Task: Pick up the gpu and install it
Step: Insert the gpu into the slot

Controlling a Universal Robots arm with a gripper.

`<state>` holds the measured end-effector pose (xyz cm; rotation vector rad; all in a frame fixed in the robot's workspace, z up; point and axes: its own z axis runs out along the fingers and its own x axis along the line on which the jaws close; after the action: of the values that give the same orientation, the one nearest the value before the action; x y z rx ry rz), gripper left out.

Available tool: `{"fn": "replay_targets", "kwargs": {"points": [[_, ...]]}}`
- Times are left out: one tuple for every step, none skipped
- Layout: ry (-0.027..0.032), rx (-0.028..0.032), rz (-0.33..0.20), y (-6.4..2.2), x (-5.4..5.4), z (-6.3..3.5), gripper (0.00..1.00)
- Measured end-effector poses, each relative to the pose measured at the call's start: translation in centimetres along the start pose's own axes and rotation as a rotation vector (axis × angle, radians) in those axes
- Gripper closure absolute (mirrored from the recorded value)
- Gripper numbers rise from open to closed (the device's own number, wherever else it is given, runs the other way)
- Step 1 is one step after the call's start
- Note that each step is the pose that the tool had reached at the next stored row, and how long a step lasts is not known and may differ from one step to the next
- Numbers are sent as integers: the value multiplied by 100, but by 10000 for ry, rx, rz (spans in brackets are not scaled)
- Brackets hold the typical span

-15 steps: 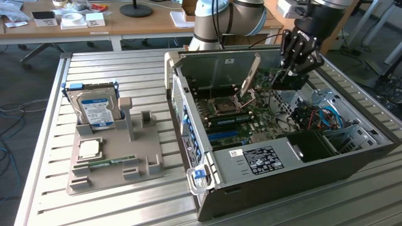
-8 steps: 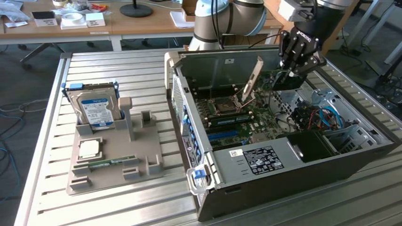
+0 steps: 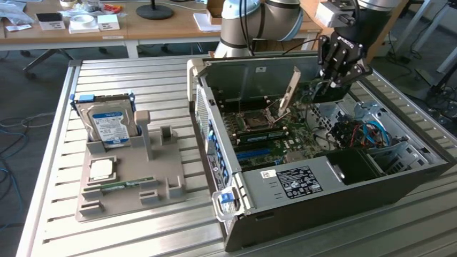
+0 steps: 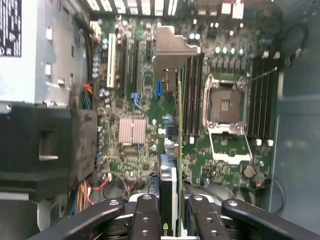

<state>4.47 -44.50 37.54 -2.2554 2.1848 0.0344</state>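
The gpu (image 3: 322, 92), a thin dark card with a silver end bracket (image 3: 289, 93), hangs edge-down inside the open computer case (image 3: 321, 209), above the motherboard (image 3: 275, 136). My gripper (image 3: 335, 80) comes down from above and is shut on the card's upper edge. In the wrist view the gpu (image 4: 169, 180) runs edge-on between the black fingers (image 4: 145, 215), and my gripper (image 4: 170, 212) clamps it from both sides. Its bracket (image 4: 172, 47) points toward the case's rear wall, above the expansion slots (image 4: 135, 60).
A grey parts holder (image 3: 168, 187) lies on the slatted table at the exterior view's left, with a silver hard drive (image 3: 107, 124), a square chip (image 3: 102, 169) and a green memory stick (image 3: 127, 184). Inside the case are the CPU socket (image 4: 227, 105), a black shroud (image 4: 45, 145) and cable bundles (image 3: 360, 131).
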Motion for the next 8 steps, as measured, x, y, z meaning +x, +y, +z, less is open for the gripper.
{"fn": "replay_targets", "kwargs": {"points": [[1,58,-11,8,0,2,73],[3,80,-16,21,-1,5,73],[5,89,-18,36,-2,7,73],[9,105,-18,55,-4,8,73],[8,121,-19,75,-5,10,73],[8,134,-19,95,-6,13,73],[8,146,-19,116,-7,17,73],[7,153,-18,136,-8,21,73]]}}
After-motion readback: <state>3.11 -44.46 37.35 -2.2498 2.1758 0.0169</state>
